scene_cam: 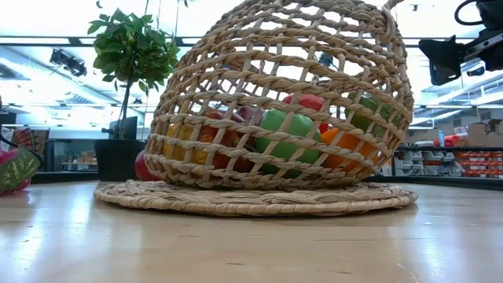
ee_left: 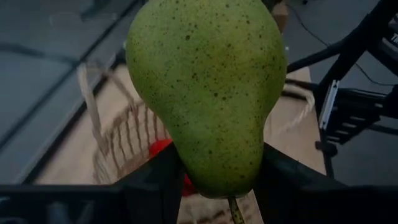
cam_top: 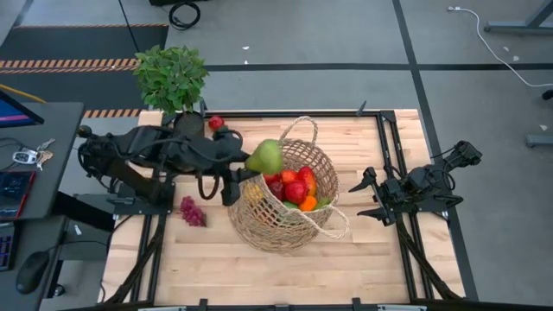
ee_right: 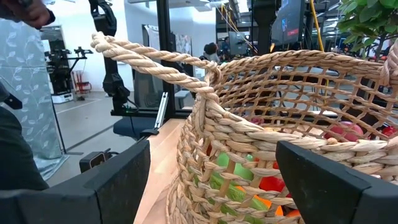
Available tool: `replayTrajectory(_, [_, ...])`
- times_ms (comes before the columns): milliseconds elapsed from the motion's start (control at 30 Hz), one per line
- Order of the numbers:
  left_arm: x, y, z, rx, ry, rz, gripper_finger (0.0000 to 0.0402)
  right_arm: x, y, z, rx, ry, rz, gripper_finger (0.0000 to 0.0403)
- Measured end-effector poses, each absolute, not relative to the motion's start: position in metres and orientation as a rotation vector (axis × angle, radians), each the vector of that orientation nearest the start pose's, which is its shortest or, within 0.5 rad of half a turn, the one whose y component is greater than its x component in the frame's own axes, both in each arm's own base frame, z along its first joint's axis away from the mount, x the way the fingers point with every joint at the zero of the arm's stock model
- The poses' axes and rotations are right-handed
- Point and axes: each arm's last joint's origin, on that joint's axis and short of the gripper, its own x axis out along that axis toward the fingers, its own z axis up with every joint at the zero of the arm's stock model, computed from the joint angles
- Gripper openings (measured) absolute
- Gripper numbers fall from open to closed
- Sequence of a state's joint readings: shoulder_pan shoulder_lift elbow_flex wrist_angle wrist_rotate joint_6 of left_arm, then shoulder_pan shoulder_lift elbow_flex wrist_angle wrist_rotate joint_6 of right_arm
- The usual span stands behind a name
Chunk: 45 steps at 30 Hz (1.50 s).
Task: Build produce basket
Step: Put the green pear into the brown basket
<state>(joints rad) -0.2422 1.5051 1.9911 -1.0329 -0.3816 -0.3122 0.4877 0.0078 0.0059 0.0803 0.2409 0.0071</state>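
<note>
The tan wicker basket stands mid-table on its flat base and holds red, orange and green produce. My left gripper reaches in from the table's left and is shut on a green speckled pear above the basket's left rim. My right gripper waits open at the basket's right side, with the basket wall and a loop handle just ahead of its fingers. Purple grapes lie on the table left of the basket. A red piece lies by the plant pot. My left gripper pinches the pear between its two fingers at the narrow neck, just above the stem. The fingers come in slanting downward from the table's left. The pear is lifted clear, its broad end pointing away from the gripper over the basket's rim.
A leafy plant in a black pot stands at the table's far left corner. The basket fills the low view, and a red-green piece shows at its left edge. Bare wood lies along the near edge. A desk with a keyboard stands beyond the table's left.
</note>
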Motion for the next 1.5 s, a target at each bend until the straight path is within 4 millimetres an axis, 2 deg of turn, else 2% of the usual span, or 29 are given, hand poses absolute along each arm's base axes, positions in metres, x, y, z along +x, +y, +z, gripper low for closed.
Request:
replayTrajectory(133, [0.272,-0.051,0.492,-0.023,0.429,0.195,0.0163,0.089,0.039,0.173,0.035,-0.073,0.247,0.035])
replayTrajectory(433, [0.296,-0.034,0.499,0.414,0.333,0.198,0.0164,0.089,0.039,0.173,0.035,-0.073,0.247,0.035])
replayTrajectory(767, [0.333,-0.015,0.477,0.858,0.451,0.174,0.0165,0.089,0.04,0.173,0.035,-0.072,0.247,0.035])
replayTrajectory(1067, [0.353,-0.018,0.459,1.214,0.534,0.059,0.0165,0.089,0.04,0.174,0.038,-0.08,0.247,0.035])
replayTrajectory(1333, [0.358,-0.018,0.457,1.247,0.534,0.056,0.0165,0.089,0.04,0.174,0.039,-0.084,0.247,0.035])
replayTrajectory(1400, [0.358,-0.018,0.456,1.194,0.532,0.069,0.0165,0.089,0.04,0.174,0.039,-0.084,0.247,0.035])
replayTrajectory(1500, [0.358,-0.017,0.457,1.015,0.51,0.118,0.0165,0.089,0.04,0.174,0.04,-0.085,0.247,0.035])
